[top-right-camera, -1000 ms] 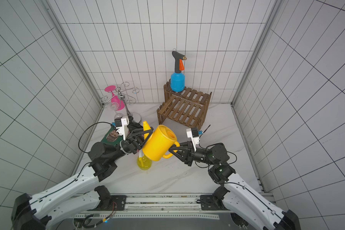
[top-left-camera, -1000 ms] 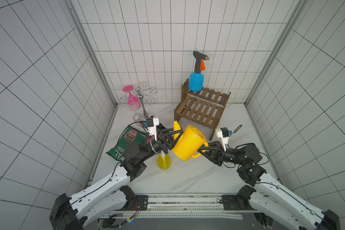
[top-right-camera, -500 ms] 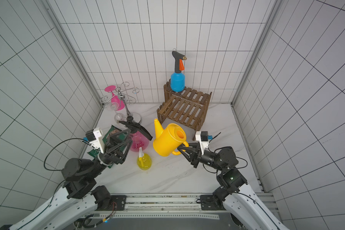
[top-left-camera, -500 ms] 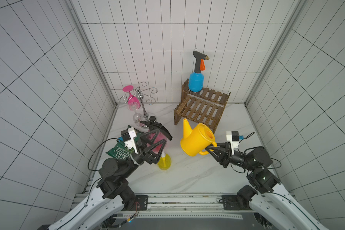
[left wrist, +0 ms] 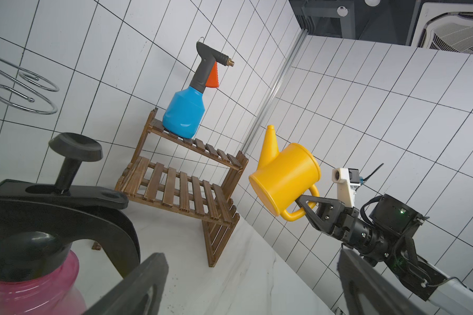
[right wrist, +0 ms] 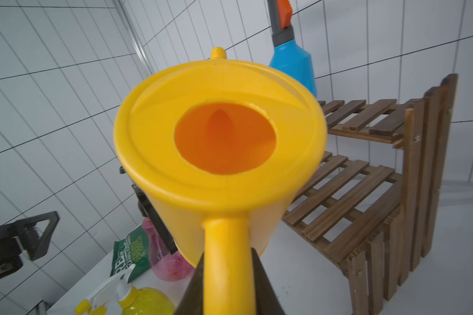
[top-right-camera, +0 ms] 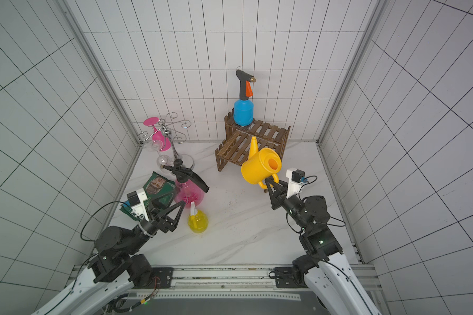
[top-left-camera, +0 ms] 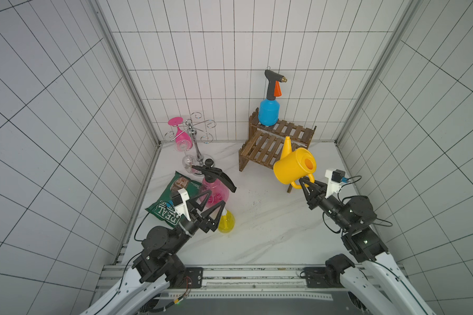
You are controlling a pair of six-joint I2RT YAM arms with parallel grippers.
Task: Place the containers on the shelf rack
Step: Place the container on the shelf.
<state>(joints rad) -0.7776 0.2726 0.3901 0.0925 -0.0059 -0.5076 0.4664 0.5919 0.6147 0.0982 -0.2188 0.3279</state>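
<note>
Legible only on the green bag (top-left-camera: 175, 201): big white letters "REAL"; the small print is too blurred to read. Clamped on the handle of the yellow watering can (top-left-camera: 294, 167): the right gripper (top-left-camera: 306, 182), carrying it clear of the table, just before the lower tier of the wooden rack (top-left-camera: 262, 152), spout toward the slats. On the upper tier, at one end: the blue spray bottle (top-left-camera: 268, 111), with bare slats beside it and below. Spread wide, gripping nothing, near the pink pump sprayer (top-left-camera: 215, 195): the left gripper (top-left-camera: 217, 197). Just beside the sprayer, on the table: the small yellow bottle (top-left-camera: 226, 223). Between the arms, open white marbled table (top-left-camera: 257, 240). All around, white tiled walls (top-left-camera: 202, 68).
</note>
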